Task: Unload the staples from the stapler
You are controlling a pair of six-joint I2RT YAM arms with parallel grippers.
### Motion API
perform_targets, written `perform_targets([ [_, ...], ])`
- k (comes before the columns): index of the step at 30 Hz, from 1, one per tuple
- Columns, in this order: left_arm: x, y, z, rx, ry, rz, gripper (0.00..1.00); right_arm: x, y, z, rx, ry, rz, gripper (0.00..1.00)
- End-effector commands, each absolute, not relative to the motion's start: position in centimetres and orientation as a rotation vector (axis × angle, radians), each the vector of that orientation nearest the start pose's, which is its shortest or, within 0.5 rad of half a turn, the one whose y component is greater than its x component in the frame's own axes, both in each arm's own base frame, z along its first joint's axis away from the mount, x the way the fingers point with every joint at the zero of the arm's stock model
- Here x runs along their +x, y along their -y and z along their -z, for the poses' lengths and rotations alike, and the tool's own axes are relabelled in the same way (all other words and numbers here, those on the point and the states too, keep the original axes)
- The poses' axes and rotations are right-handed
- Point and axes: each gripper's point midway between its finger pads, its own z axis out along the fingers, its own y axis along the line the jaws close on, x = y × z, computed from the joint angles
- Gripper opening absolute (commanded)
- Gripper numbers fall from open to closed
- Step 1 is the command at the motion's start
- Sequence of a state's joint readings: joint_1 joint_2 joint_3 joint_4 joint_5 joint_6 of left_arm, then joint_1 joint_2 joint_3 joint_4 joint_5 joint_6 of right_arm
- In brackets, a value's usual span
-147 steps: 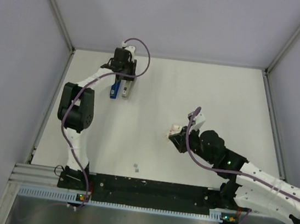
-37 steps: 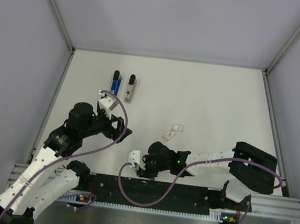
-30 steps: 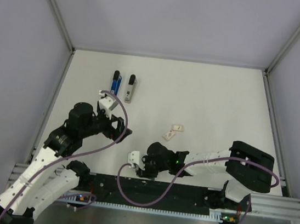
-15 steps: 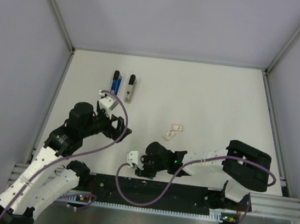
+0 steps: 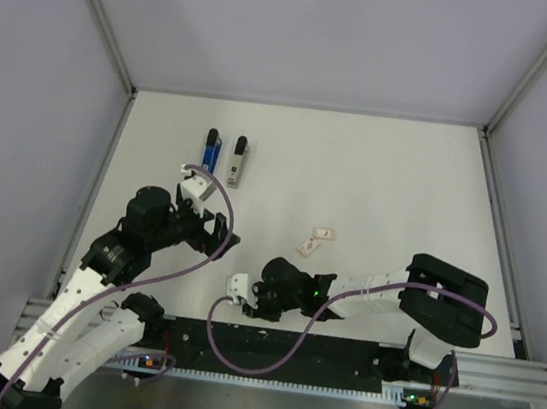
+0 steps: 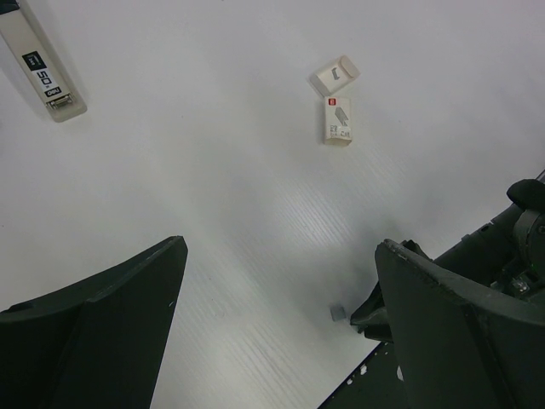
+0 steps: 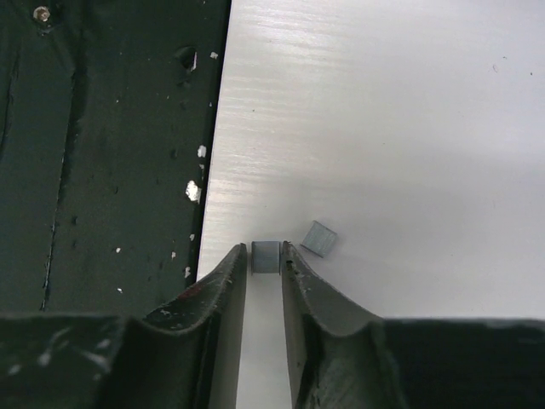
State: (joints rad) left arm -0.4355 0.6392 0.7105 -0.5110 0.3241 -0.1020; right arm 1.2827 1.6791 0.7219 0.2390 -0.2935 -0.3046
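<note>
The blue stapler (image 5: 211, 150) lies at the far left of the table, with a grey stapler beside it; that one also shows in the left wrist view (image 6: 43, 72). Two small grey blocks of staples lie at the near edge. My right gripper (image 7: 265, 249) is closing its jaws around one staple block (image 7: 266, 258), low on the table. The other staple block (image 7: 319, 239) lies loose just behind it. From above, the right gripper (image 5: 250, 307) sits by the black base strip. My left gripper (image 6: 281, 247) hangs wide open above bare table, holding nothing.
Two whitish blocks (image 5: 317, 239) lie mid-table, seen also from the left wrist as one whitish block (image 6: 335, 77) and another (image 6: 338, 120). The black base strip (image 7: 102, 128) borders the table right next to the right gripper. Grey walls enclose the table.
The right gripper's jaws have opened a little and are now closing onto the staple block and the arm has crept slightly left. The left arm has risen and drawn back.
</note>
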Motion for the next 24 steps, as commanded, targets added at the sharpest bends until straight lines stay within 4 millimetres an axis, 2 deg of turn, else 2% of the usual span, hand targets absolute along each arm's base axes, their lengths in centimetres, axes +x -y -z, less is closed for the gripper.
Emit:
perform_targets([
  [1, 20.0, 15.7, -21.2, 0.55, -1.953, 0.652, 0.98, 7.3, -40.6, -3.1, -1.814, -1.51, -0.845, 0.2],
  [7, 20.0, 15.7, -21.2, 0.552, -1.953, 0.653, 0.98, 8.0, -40.6, -4.2, -1.752, -1.506, -0.821, 0.14],
  [14, 19.9, 15.7, -21.3, 0.551, -1.949, 0.656, 0.98, 10.5, -40.1, -8.0, -1.62, -1.572, -0.744, 0.13],
  [19, 19.8, 15.7, -21.3, 0.553, -1.945, 0.659, 0.98, 14.5, -38.0, -11.5, -1.379, -1.698, -0.694, 0.1],
  [24, 19.8, 15.8, -21.4, 0.556, -1.942, 0.668, 0.98, 20.6, -33.8, -13.6, -1.039, -1.841, -0.605, 0.11],
])
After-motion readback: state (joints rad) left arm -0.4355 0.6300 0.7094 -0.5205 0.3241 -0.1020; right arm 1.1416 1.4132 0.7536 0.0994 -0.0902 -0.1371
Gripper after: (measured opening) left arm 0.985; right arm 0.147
